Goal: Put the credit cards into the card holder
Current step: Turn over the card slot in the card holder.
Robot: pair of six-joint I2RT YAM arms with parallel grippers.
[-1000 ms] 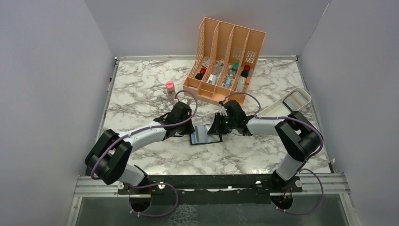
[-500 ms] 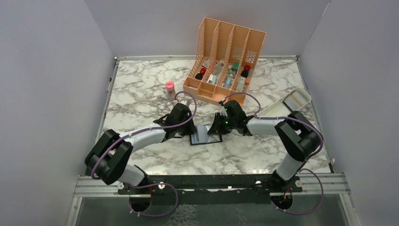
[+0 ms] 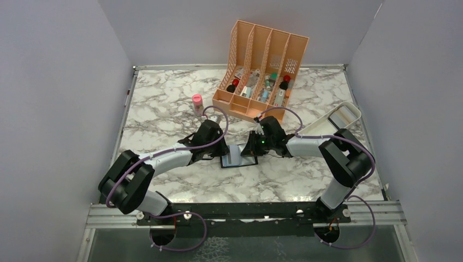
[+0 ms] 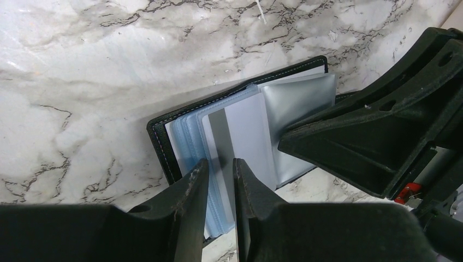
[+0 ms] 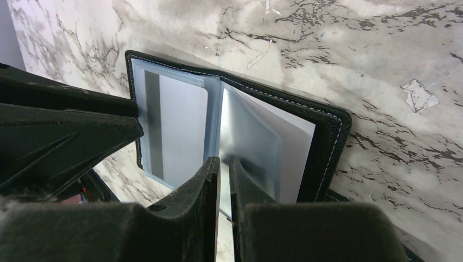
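Note:
The card holder [image 3: 238,156] is a black wallet lying open on the marble between my grippers. It also shows in the left wrist view [image 4: 158,136] and the right wrist view [image 5: 327,136]. A greyish credit card [image 4: 245,131] with a darker stripe sits in a bluish sleeve on its left half, also seen in the right wrist view [image 5: 180,125]. My left gripper [image 3: 217,153] [image 4: 221,169] is nearly shut, its tips over the card's near edge. My right gripper [image 3: 250,150] [image 5: 224,164] is shut on a clear sleeve leaf [image 5: 251,136], holding it raised. Another card shows in the white tray at the right.
An orange slotted file organiser [image 3: 262,71] with small bottles stands at the back. A pink-capped bottle [image 3: 197,102] stands left of it. A white oblong tray [image 3: 341,117] lies at the right edge. Grey walls enclose the table.

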